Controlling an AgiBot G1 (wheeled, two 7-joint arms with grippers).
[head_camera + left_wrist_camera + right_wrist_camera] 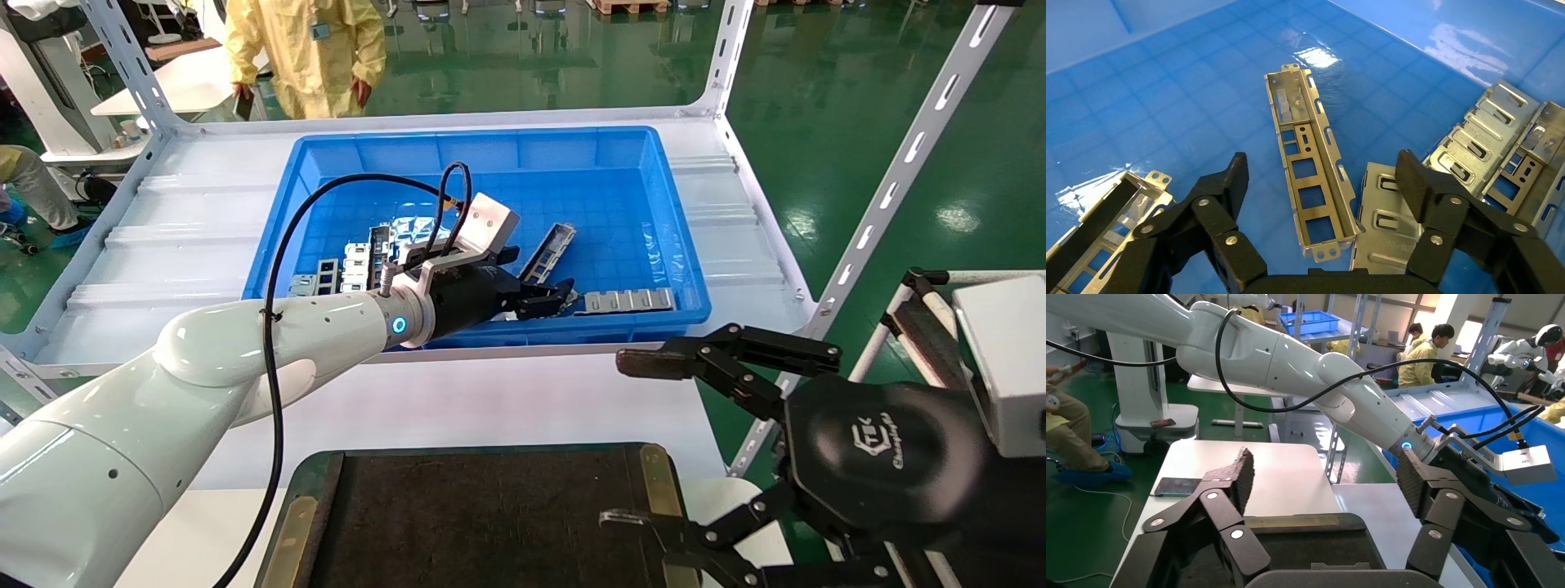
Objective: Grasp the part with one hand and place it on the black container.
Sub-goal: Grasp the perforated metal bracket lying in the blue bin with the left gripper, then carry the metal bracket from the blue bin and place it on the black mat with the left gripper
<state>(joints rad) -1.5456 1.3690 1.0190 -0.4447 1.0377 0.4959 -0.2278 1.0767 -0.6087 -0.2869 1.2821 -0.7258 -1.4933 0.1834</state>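
The part (549, 248), a narrow grey channel with ladder-like cutouts, lies on the floor of the blue bin (490, 137). In the left wrist view the part (1310, 177) lies lengthwise between my open fingers, apart from both. My left gripper (546, 299) is inside the bin, open and empty, just short of the part; it also shows in the left wrist view (1324, 179). My right gripper (633, 441) is open and empty, beside the far right corner of the black container (327, 467). The right wrist view shows that gripper (1324, 478) above the container's (1303, 540) edge.
A flat tabbed strip (628, 300) lies at the bin's near right. More strips (1389, 228) and a long trough bar (1095, 228) flank the part. A heap of parts (351, 265) lies left of my wrist. Shelf uprights (899, 175) stand at the right.
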